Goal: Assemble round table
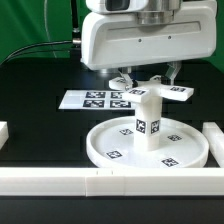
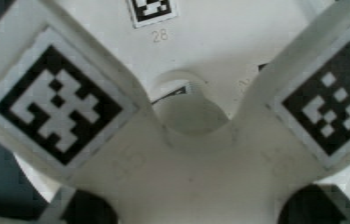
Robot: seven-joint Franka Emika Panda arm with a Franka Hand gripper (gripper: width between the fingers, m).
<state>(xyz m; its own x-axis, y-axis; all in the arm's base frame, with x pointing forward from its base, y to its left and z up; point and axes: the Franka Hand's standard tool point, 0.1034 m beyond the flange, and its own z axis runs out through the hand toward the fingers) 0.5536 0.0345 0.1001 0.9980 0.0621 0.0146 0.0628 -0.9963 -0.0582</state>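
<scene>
**Cross going onto the post, last joint not confirmed**

Disc (image 1: 150, 145) sits on the desk (image 1: 40, 120), near-centre, inside the white rails (image 1: 60, 181). Post (image 1: 148, 122) stands upright in the disc's middle socket, so I judge that joint done.

Cross piece (image 1: 155, 94) sits level on top of the post, directly under the arm. Wrist view shows two tagged arms of the cross (image 2: 56, 95) spreading either side of a round hub (image 2: 190, 115). Cannot tell from either view whether the cross is fully seated or only resting on the post top.

Tool (image 1: 147, 78) is right above the cross with fingers (image 1: 122, 79) straddling its centre. Fingers look close to the part. It most likely grips the cross. Cannot tell how wide it stands.

Marker board (image 1: 95, 99) lies flat on the desk, behind and a little left of the disc, apart from it.

Progress estimate: two of three parts joined, third placed on top. Left: confirm the cross is locked to the post, then let go and pull back. Risk: the post tilting if the cross gets pushed off-axis.
</scene>
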